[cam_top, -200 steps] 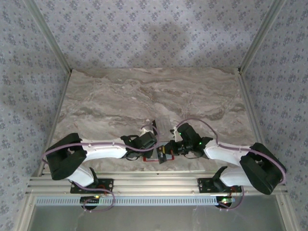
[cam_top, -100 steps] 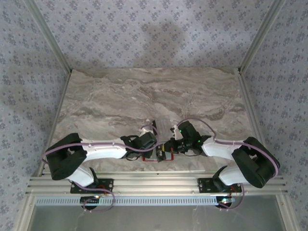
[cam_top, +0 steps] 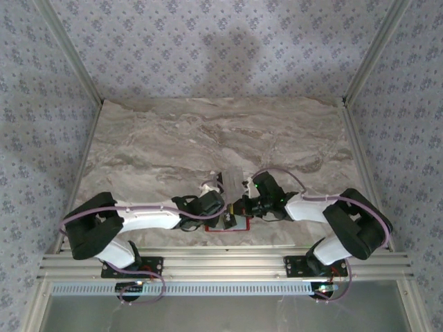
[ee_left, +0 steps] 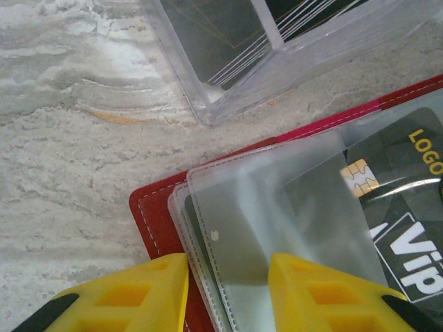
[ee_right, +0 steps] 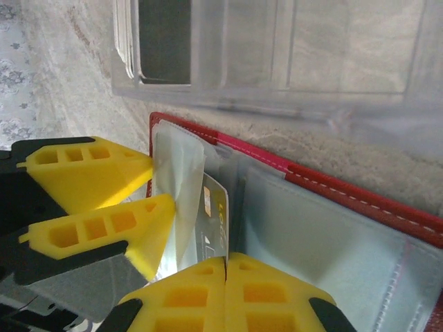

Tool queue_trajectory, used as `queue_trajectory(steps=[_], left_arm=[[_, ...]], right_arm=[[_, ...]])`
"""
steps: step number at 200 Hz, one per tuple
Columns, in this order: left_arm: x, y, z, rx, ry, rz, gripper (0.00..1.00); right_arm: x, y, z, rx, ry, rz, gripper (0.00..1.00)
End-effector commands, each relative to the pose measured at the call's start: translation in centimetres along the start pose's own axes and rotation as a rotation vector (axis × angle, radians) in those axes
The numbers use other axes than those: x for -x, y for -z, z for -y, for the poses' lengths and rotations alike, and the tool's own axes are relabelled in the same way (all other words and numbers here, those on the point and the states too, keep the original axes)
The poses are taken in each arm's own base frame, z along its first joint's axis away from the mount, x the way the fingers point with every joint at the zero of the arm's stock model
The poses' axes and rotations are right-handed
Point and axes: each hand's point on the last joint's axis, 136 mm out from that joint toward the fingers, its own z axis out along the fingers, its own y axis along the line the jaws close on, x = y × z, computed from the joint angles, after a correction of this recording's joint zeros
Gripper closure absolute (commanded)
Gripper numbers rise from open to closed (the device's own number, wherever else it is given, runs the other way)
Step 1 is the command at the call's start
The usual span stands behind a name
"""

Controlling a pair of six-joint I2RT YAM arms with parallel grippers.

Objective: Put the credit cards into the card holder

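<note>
The right gripper [ee_right: 225, 268] is clenched on the thin, stiff, slick credit card [ee_right: 214, 207] by its edge. Beside those jaws, the left gripper [ee_right: 163, 184] is partly open at the floppy clear sleeve [ee_right: 178, 155] of the card holder [ee_right: 325, 182].

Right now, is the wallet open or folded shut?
Open: the wallet lies spread flat, clear sleeves showing, a card partly under one.
</note>
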Motion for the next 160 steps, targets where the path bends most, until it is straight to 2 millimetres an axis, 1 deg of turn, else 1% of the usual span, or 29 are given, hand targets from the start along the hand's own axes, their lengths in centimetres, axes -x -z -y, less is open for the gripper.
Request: queue_trajectory(steps=[1,38,76,84,111,141,160], left_arm=[[-2.2,-0.2,-1.6,0.046,-0.016,-0.060,0.64],[-2.1,0.1,-2.0,0.062,-0.016,-0.051,0.64],[-2.0,0.1,-2.1,0.067,-0.014,-0.048,0.63],[-2.1,0.1,-2.1,0.067,-0.014,-0.049,0.62],[-2.0,0.2,-2.0,0.065,-0.015,-0.046,0.61],[-1.8,0.5,-2.0,0.060,-0.015,-0.041,0.59],[-1.6,0.8,-1.5,0.034,-0.017,-0.039,0.56]], right_arm=[[0.3,0.1,0.7,-0.064,-0.001,0.045,1.00],[-0.2,0.2,0.6,-0.045,-0.039,0.039,1.00],[-0.8,-0.2,-1.1,0.070,-0.069,0.002,1.00],[-0.9,-0.3,-1.2,0.082,-0.076,-0.006,1.00],[-1.4,-0.7,-1.4,0.108,-0.084,-0.021,1.00],[-2.0,-0.8,-1.0,0.100,-0.094,-0.028,1.00],[-2.2,-0.8,-0.8,0.100,-0.101,-0.029,1.00]])
